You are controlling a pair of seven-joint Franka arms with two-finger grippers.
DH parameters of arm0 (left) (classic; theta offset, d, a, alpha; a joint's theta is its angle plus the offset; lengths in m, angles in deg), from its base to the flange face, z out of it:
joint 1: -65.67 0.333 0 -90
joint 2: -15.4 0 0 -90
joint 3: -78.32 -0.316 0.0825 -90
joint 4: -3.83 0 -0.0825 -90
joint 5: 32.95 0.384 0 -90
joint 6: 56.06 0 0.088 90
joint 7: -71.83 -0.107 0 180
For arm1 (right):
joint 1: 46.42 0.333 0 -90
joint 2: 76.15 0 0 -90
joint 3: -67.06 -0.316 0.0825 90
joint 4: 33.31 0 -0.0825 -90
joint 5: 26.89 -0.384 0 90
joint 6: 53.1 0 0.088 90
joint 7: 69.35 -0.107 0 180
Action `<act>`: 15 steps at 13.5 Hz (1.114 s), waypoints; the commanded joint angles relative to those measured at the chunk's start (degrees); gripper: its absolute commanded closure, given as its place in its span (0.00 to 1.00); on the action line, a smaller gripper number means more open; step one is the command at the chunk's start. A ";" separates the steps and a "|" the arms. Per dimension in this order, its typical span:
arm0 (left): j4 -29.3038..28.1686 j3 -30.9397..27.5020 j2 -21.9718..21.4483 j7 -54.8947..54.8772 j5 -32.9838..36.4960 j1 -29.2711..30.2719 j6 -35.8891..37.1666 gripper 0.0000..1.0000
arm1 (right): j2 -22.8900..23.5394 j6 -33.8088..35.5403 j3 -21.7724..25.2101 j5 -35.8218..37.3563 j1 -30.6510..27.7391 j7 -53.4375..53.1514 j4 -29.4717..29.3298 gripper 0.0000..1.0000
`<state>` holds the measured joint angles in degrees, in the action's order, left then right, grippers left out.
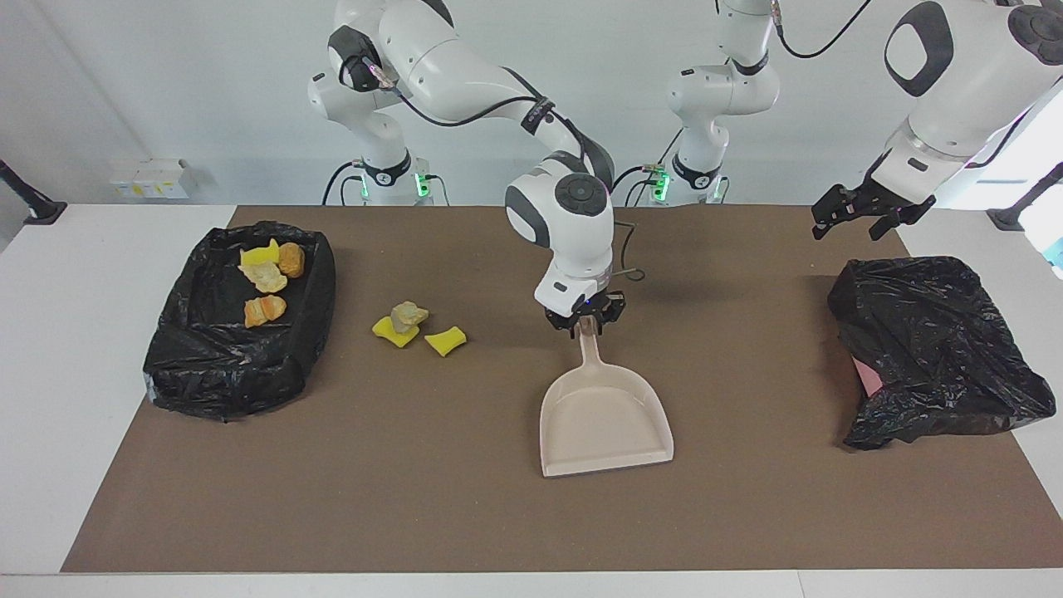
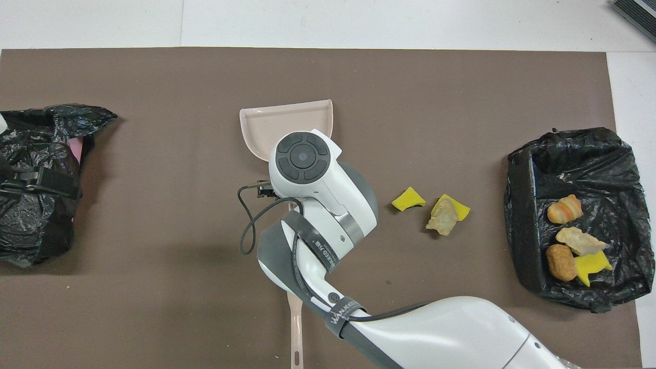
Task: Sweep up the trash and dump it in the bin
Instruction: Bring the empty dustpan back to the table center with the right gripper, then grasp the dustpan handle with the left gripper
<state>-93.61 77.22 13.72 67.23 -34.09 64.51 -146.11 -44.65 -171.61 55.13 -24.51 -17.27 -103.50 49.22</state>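
A brown mat (image 1: 415,498) covers most of a white table (image 1: 75,349). At the left arm's end, a crumpled black plastic bag (image 1: 930,349) lies on the mat, a pink edge showing beneath it. A small white box (image 1: 154,178) sits near the wall.

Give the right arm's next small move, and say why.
Probably let go of the dustpan where it lies and back away: the pan lies empty, the right end effector is at its handle, and three lumps sit on the mat between pan and bin. The left end effector waits over the black bag.
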 commanded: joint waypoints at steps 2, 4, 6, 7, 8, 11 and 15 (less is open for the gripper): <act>-4.06 -0.57 -0.43 1.78 1.05 -3.66 -5.47 0.00 | -13.80 2.23 -2.04 -1.41 0.90 -0.04 12.70 0.00; -6.61 -0.57 -0.34 3.88 1.05 -5.77 -9.60 0.00 | -19.17 4.42 -3.27 -2.46 1.60 -0.04 18.86 0.00; -7.24 -0.57 1.32 6.87 1.05 -8.49 -12.59 0.00 | -23.13 3.12 -3.28 -5.09 3.62 -0.39 25.36 0.00; -7.24 -0.57 2.46 8.71 1.05 -9.72 -13.65 0.00 | -25.15 2.33 -3.37 -7.54 4.32 -0.04 28.70 0.00; -7.33 -0.48 3.34 11.34 1.05 -11.39 -14.88 0.00 | -27.70 0.84 -3.37 -9.57 5.64 0.13 32.91 0.00; -7.68 -0.57 5.88 17.06 1.05 -15.79 -17.61 0.00 | -29.31 -5.06 -3.28 -12.13 8.63 -1.00 40.33 0.00; -7.50 -0.57 11.77 25.31 0.61 -21.50 -24.02 0.00 | -27.56 -9.53 -3.37 -12.14 8.90 -1.09 42.88 0.00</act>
<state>-100.87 77.51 23.19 88.09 -34.10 46.24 -166.79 -72.20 -178.53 51.81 -35.24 -8.27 -103.74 90.63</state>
